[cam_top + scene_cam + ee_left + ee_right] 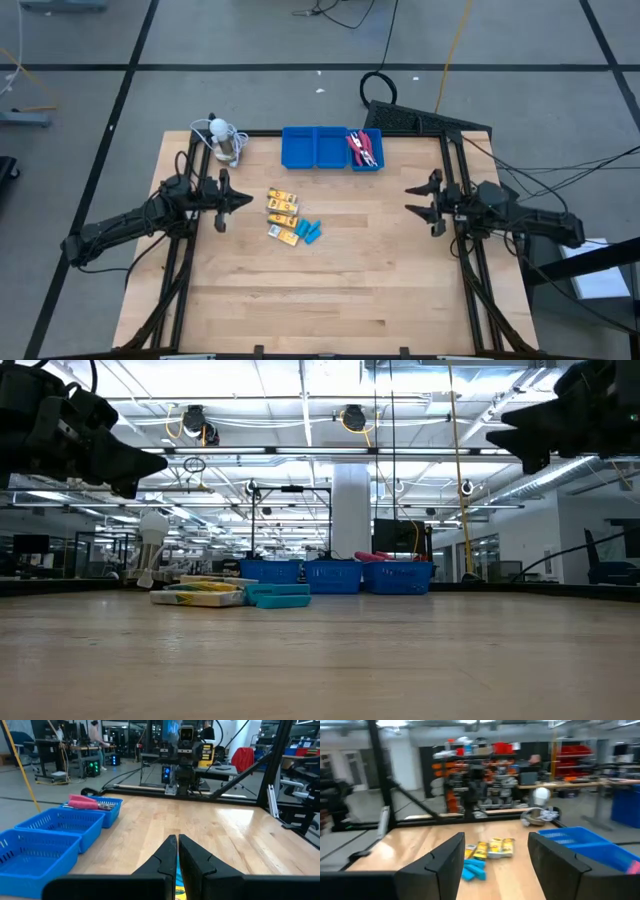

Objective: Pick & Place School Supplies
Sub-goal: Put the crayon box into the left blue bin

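Four yellow-orange packets (pixel 282 204) and three light-blue pieces (pixel 312 232) lie flat on the table left of centre; they also show in the right wrist view (pixel 490 848). Red/pink-handled pliers (pixel 362 149) lie in the right compartment of the blue tray (pixel 330 148), also seen in the left wrist view (pixel 86 803). My left gripper (pixel 246 201) hovers shut above the table, just left of the packets. My right gripper (pixel 410 199) hovers open at the table's right side, fingers pointing toward the centre.
A white round object with a coiled cable (pixel 222 140) sits at the far left, next to the tray. Black frame rails (pixel 455 170) run along the table's sides. Bare wood (pixel 330 290) spreads over the near half.
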{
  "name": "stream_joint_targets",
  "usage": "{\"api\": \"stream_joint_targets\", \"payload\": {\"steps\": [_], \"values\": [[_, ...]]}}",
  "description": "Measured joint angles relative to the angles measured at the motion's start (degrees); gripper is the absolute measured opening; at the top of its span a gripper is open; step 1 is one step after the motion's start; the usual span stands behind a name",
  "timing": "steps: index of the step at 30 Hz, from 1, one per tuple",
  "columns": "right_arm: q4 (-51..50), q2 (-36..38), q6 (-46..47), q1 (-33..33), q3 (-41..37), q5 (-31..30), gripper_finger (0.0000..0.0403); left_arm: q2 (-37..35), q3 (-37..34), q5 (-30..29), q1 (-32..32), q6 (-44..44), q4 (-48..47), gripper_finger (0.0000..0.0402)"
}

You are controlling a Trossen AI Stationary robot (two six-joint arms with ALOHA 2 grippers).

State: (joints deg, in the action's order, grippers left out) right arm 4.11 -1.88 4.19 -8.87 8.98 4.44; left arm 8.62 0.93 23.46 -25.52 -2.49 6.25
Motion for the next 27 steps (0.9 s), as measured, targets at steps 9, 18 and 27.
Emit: {"api": "stream_joint_targets", "payload": {"steps": [9,18,27], "values": [[-0.65,1.33,2.61,-0.02,-4.69,-1.49,0.0204,0.0,0.0,-1.5,-0.01,-6.75,4.4,0.0019],[-0.98,1.45,4.16,-0.04,-6.41,-4.58,0.0203,0.0,0.0,-2.99,-0.02,-5.85,4.8,0.0019],[-0.98,1.45,4.0,-0.02,-6.52,-4.43,0.0203,-0.02,0.0,-5.54,0.04,-15.88,4.3,0.002]]}}
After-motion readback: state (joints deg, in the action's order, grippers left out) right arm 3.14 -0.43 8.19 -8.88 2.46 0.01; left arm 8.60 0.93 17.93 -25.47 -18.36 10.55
